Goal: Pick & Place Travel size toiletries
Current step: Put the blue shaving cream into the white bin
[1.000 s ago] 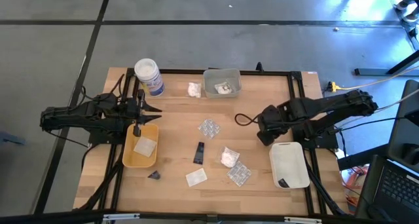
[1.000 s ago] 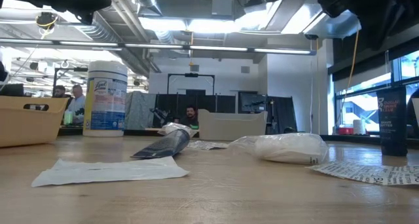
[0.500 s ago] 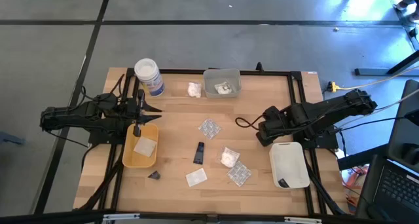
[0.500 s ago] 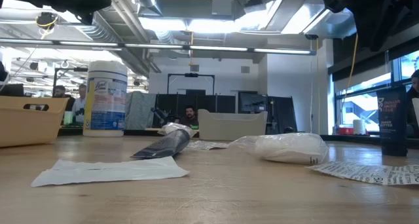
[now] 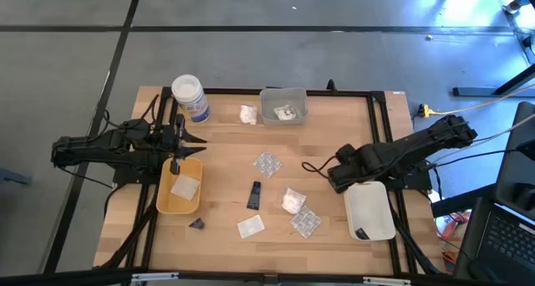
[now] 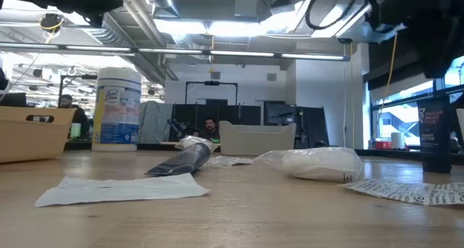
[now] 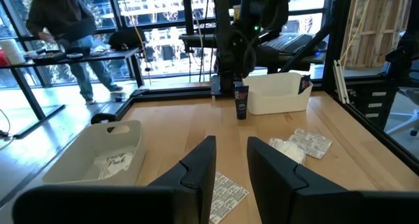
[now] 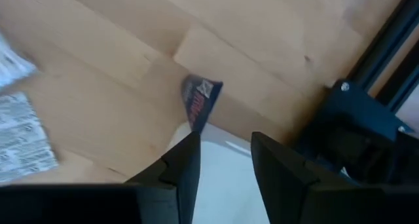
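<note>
Overhead, my left gripper (image 5: pixel 178 141) hangs at the far rim of the yellow tray (image 5: pixel 164 201) by the tabletop's left edge; a flat white sachet (image 5: pixel 185 187) lies in that tray. My right gripper (image 5: pixel 336 174) hangs over the far rim of the white tray (image 5: pixel 369 204) near the right edge, and a dark wedge (image 5: pixel 359 232) lies in that tray's near end. Across the middle of the tabletop lie a blister pack (image 5: pixel 267 162), a dark tube (image 5: pixel 254 194), a white packet (image 5: pixel 292 201), a second blister pack (image 5: pixel 305 222) and a square sachet (image 5: pixel 250 227). Another dark wedge (image 5: pixel 196 223) lies by the yellow tray's near end. A grey bin (image 5: pixel 283 106) and a white jar (image 5: pixel 190 98) stand at the far edge, a lumpy packet (image 5: pixel 247 114) between them.

At table height, the tube (image 6: pixel 180 160) and packet (image 6: pixel 322 163) rest flat on the wood.

Left wrist view: my fingers (image 7: pixel 198 169) stand slightly apart, nothing between them.

Right wrist view: my fingers (image 8: pixel 182 165) stand parted and empty above the white tray (image 8: pixel 226 178), with a dark wedge (image 8: pixel 200 102) just beyond its rim.
</note>
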Controlling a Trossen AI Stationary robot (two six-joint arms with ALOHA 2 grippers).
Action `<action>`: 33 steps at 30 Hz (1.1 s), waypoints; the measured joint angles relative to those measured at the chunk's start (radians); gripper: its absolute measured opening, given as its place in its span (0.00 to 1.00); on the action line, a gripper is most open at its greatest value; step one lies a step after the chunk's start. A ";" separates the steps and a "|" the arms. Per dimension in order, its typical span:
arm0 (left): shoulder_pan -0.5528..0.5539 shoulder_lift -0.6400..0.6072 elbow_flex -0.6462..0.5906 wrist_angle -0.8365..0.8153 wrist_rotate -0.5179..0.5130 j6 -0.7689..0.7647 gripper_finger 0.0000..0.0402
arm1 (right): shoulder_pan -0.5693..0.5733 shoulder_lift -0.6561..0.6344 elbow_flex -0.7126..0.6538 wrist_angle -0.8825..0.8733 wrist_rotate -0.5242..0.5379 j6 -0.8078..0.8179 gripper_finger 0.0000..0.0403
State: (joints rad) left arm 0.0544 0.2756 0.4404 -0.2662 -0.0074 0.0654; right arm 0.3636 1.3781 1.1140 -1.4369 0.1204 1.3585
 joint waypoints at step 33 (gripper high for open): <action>0.000 0.000 0.000 0.000 0.000 0.000 0.21 | 0.004 0.000 -0.050 0.112 0.033 0.004 0.33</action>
State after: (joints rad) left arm 0.0544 0.2756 0.4404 -0.2665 -0.0073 0.0654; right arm 0.3679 1.3781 1.0637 -1.3245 0.1535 1.3626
